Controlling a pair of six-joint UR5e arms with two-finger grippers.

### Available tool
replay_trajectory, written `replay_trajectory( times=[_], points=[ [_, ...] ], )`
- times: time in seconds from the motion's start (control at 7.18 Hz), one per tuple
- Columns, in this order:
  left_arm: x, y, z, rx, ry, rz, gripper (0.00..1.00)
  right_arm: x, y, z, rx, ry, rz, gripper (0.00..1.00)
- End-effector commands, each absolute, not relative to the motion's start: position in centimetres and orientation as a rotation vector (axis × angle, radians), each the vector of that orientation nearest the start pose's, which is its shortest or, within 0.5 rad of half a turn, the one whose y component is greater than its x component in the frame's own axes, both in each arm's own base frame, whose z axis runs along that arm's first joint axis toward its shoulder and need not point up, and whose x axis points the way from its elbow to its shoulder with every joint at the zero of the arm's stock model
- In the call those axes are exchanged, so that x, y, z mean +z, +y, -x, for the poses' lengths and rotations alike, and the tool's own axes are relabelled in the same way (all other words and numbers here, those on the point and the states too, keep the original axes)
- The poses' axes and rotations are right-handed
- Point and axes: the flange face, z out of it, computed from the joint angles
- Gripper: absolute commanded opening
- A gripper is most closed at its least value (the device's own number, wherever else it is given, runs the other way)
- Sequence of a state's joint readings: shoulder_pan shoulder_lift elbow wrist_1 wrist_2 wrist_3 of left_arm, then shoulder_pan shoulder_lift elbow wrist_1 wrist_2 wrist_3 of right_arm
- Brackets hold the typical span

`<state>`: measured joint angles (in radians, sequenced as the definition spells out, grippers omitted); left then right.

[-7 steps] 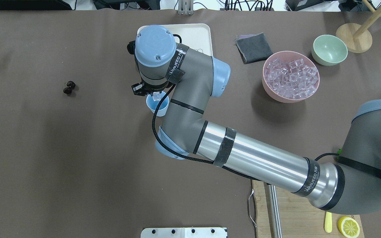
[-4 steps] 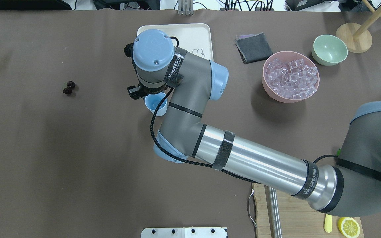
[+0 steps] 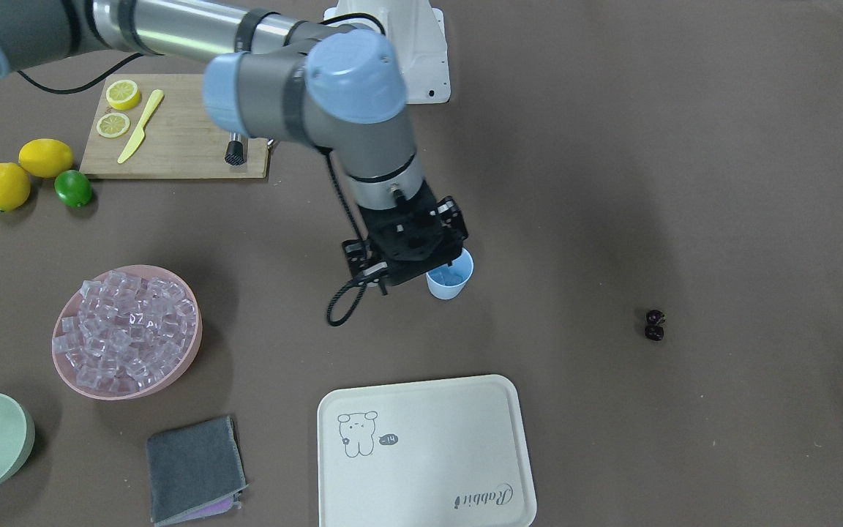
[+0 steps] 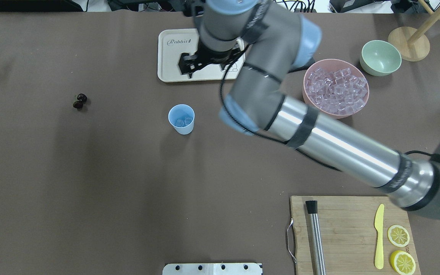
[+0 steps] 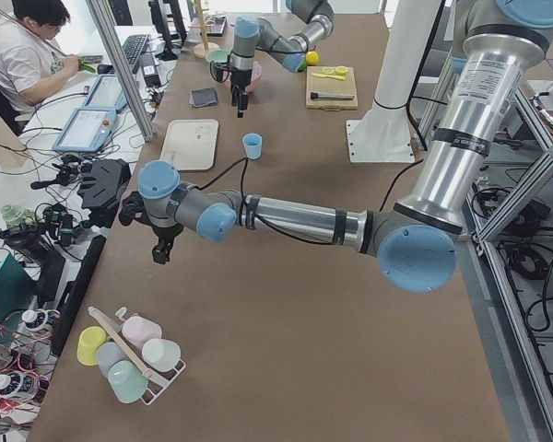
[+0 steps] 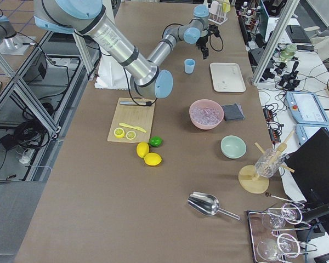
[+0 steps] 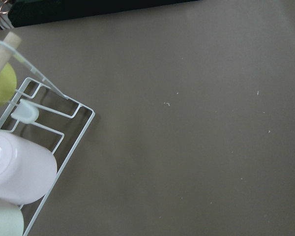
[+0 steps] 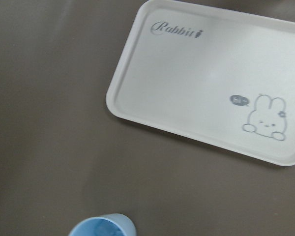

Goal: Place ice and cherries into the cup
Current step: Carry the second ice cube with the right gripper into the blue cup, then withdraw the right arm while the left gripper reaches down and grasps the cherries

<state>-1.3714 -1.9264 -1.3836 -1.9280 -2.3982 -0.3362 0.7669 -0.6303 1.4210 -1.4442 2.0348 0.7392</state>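
The light-blue cup stands upright mid-table with a few ice cubes in it; it also shows in the front view and at the bottom of the right wrist view. More ice fills the pink bowl. The cherries lie on the table far to the cup's left, apart from both grippers. My right gripper is raised, open and empty, between the cup and the tray. My left gripper hangs over the table's left end; I cannot tell whether it is open or shut.
A cream tray lies behind the cup. A pale-green bowl stands right of the pink bowl. A cutting board with muddler, knife and lemon slices lies front right. A grey cloth, lemons and a lime are on the right side.
My right gripper let the ice cube drop into the cup, then rose and moved away toward the tray. The cup now stands uncovered with ice in it.
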Motion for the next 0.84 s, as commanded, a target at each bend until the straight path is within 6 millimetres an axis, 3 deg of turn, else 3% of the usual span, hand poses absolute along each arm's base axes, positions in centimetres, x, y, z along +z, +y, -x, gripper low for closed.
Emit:
replay_trajectory(
  times=[0.0, 0.14, 0.28, 0.42, 0.7],
  points=[
    [44.9, -65.6, -17.9, 0.052, 0.915, -0.244, 0.97, 23.9, -62.3, 28.9, -0.370, -0.928, -0.378, 0.98],
    [44.4, -64.4, -23.7, 0.044, 0.860, -0.273, 0.97, 28.0, -62.1, 18.6, -0.396, -0.977, -0.397, 0.98],
    [44.3, -63.7, -26.2, 0.067, 0.848, -0.296, 0.97, 33.1, -59.1, 12.8, -0.440, -0.959, -0.431, 0.98],
    [45.2, -63.3, -27.2, 0.077, 0.840, -0.276, 0.97, 36.7, -56.7, 8.7, -0.450, -0.934, -0.449, 0.98],
    [49.0, -63.4, -28.9, 0.092, 0.848, -0.272, 0.98, 42.3, -51.4, 3.0, -0.482, -0.904, -0.469, 0.98]
  ],
)
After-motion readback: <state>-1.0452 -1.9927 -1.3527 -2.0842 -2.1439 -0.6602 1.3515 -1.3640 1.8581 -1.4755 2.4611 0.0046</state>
